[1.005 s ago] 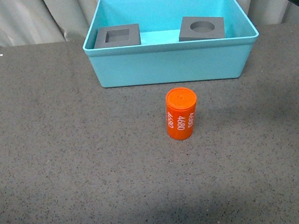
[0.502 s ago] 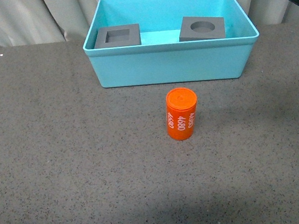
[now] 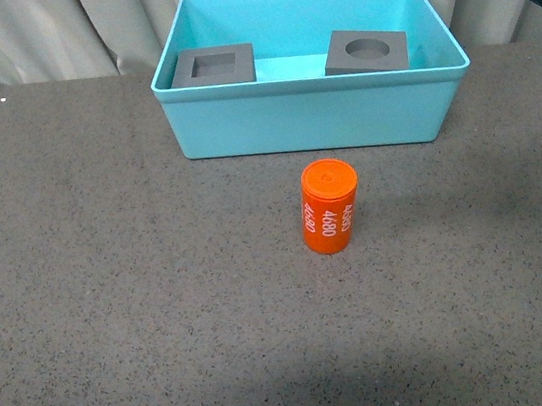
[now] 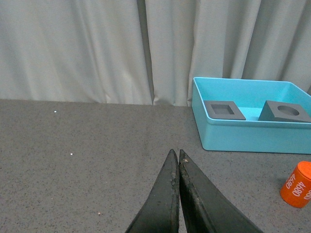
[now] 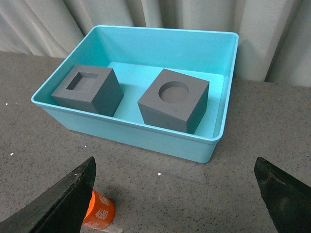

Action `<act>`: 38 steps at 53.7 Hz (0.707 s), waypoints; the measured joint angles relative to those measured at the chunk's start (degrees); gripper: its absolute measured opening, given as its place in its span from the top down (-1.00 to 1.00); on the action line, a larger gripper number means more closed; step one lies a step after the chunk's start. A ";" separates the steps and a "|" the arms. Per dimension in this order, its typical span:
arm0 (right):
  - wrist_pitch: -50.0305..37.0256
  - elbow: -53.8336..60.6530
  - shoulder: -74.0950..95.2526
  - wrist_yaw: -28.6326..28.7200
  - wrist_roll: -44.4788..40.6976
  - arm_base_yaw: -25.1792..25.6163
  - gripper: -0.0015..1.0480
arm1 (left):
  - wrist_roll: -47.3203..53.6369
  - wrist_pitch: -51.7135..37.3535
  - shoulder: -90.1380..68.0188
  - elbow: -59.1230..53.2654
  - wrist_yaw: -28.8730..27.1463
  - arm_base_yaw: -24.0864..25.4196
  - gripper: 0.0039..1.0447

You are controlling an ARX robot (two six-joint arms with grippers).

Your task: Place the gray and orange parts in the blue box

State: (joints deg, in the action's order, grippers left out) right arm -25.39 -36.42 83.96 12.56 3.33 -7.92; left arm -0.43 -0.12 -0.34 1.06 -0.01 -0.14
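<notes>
Table (image 3: 111, 286) bears cylinder (image 3: 330, 207), seemingly light, stiff, slick; we'd clasp its sides; right gripper (image 5: 175, 164) wide, left gripper (image 4: 178, 153) closed, both empty

Both cubes (image 5: 90, 90) (image 5: 174, 102) in box (image 5: 160, 48); cylinder (image 5: 99, 211) half-hidden

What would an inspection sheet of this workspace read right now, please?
Surface: dark speckled table, a few pale specks.
Job's things: square-recess gray cube and round-recess gray cube inside the blue box; orange cylinder upright on the table, outside the box.
Clutter: nothing seen.
Grippers: left gripper shut, empty; right gripper open, empty.
Cables: nothing seen.
Surroundings: pale curtain behind the table.
</notes>
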 joint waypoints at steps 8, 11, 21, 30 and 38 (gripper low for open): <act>0.00 0.00 0.00 0.00 -0.02 0.00 -0.81 | -0.02 0.00 0.02 0.00 0.00 0.00 0.76; 0.00 0.00 0.00 0.00 0.00 0.00 -0.81 | -0.02 0.00 0.04 0.00 0.00 0.00 0.55; 7.63 -2.01 0.39 -2.45 -10.40 -3.04 -0.81 | 0.00 0.00 0.07 0.00 0.00 0.00 -0.11; 19.50 -9.07 5.81 2.69 -13.99 -7.17 -0.81 | 0.00 0.02 0.11 0.00 0.00 0.00 -0.66; 26.82 -13.53 11.28 4.50 -16.09 -9.75 -0.81 | 0.11 0.02 0.11 0.00 0.00 0.00 -0.88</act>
State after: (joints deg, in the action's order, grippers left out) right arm 1.43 -49.95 95.24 17.06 -12.75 -17.67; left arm -0.32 -0.10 -0.23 1.06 -0.01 -0.14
